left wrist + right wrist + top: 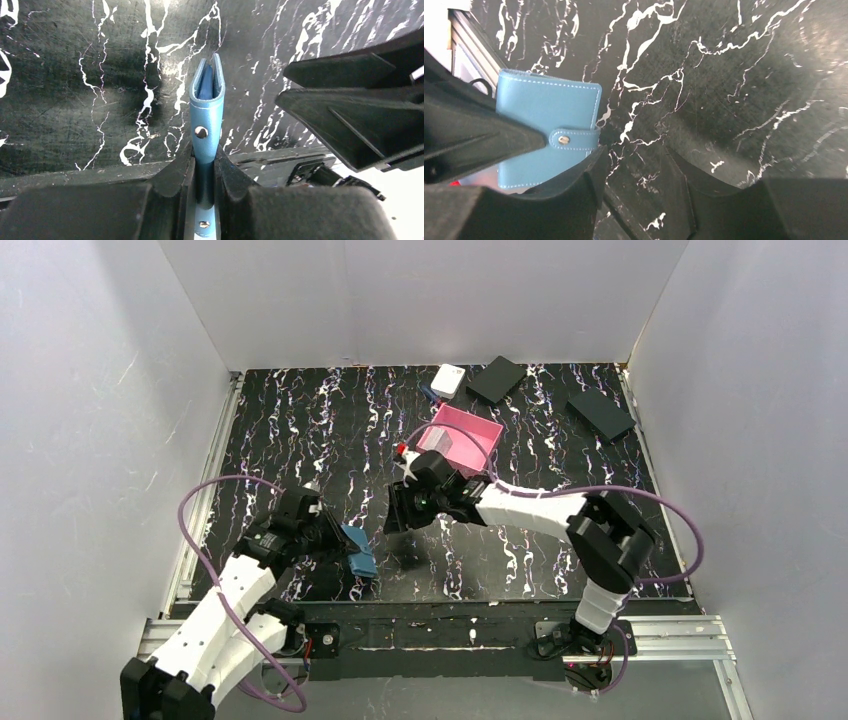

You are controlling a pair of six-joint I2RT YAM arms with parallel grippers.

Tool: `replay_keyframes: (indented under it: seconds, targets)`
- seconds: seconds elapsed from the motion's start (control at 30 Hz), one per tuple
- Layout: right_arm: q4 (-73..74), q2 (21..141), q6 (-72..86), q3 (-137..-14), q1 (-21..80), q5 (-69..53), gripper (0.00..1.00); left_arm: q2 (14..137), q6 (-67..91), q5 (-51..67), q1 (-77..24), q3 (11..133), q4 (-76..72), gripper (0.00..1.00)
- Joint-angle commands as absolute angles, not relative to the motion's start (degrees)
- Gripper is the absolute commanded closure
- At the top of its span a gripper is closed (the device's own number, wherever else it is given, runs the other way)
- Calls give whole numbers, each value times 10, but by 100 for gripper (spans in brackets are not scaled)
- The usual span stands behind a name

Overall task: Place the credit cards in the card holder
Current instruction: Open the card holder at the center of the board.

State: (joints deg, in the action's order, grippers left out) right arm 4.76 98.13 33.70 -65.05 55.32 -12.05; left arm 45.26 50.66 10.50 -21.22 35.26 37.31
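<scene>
The card holder (358, 551), a closed blue wallet with a snap tab, is held edge-on above the table's front left. My left gripper (343, 539) is shut on it. In the left wrist view its fingers (182, 167) pinch the card holder (206, 112) below its snap tab. My right gripper (400, 508) is open and empty, just right of the wallet and apart from it. In the right wrist view the card holder (544, 115) sits left of my right gripper (634, 172). I cannot make out any credit cards.
A pink open tray (478, 430) stands behind the right gripper. A small white box (448, 380) and two flat black boxes (497, 378) (601, 413) lie at the back. White walls enclose the black marbled table (300, 430).
</scene>
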Motion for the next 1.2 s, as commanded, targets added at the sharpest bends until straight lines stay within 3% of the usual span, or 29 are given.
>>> replay_keyframes:
  seconds: [0.0,0.07,0.17,0.67,0.83,1.0,1.17]
  targets:
    - [-63,1023,382,-635,563,-175,53,466,493,61,-234,320,343,100]
    - [-105,1035,409,-625,563,-193,61,469,494,58,-236,308,328,100]
    - [-175,1062,463,-610,566,-228,64,485,493,53,-240,299,309,100]
    - [-303,1127,541,-580,587,-251,61,482,506,68,-252,254,236,100]
    - [-283,1136,540,-580,598,-242,60,476,507,72,-252,248,223,100]
    - [-164,1120,476,-596,625,-163,50,467,512,80,-252,237,208,100]
    - [-64,1130,428,-636,641,-98,51,455,516,83,-253,233,203,100]
